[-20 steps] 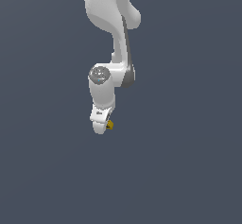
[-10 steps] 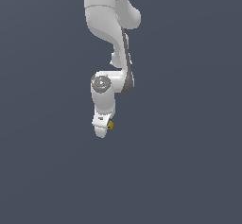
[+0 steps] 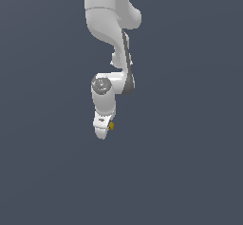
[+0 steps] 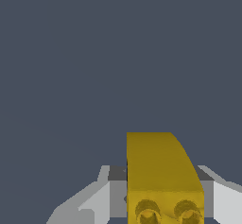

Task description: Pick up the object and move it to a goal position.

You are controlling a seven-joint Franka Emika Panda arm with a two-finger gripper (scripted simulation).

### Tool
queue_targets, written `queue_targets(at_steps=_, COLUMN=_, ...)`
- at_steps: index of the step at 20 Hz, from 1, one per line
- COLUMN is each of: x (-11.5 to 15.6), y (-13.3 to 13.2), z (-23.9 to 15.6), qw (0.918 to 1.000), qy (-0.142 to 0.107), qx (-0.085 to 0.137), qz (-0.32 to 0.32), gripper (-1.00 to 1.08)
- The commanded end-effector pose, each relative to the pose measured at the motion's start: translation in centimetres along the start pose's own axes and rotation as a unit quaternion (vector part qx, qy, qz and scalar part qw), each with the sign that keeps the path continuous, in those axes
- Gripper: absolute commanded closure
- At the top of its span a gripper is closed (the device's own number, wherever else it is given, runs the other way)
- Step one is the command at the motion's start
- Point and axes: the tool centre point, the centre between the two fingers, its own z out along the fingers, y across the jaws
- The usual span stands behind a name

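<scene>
Since a second ago the arm has folded lower, carrying the gripper down with it, the yellow speck at its tip. The object, a mustard-yellow curved piece, sits clamped between the white fingers, which close on either side of it while it still rests on the surface. That firm pinch looks to me like a carrying hold, kept so the piece won't slip on the way to a goal I cannot see marked anywhere.
</scene>
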Motion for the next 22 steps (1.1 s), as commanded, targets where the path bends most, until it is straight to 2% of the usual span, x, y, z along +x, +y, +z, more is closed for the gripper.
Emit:
queue_targets(at_steps=1, x=0.0, y=0.0, z=0.0, qw=1.0000, qy=0.000, qx=0.000, qz=0.000, gripper=1.08)
queue_targets(at_steps=12, x=-0.5, y=-0.1, z=-1.7, qw=1.0000, qy=0.000, qx=0.000, qz=0.000, gripper=1.08)
queue_targets(at_steps=22, x=-2.4, y=-0.6, z=-8.7, qw=1.0000, qy=0.000, qx=0.000, qz=0.000, gripper=1.08)
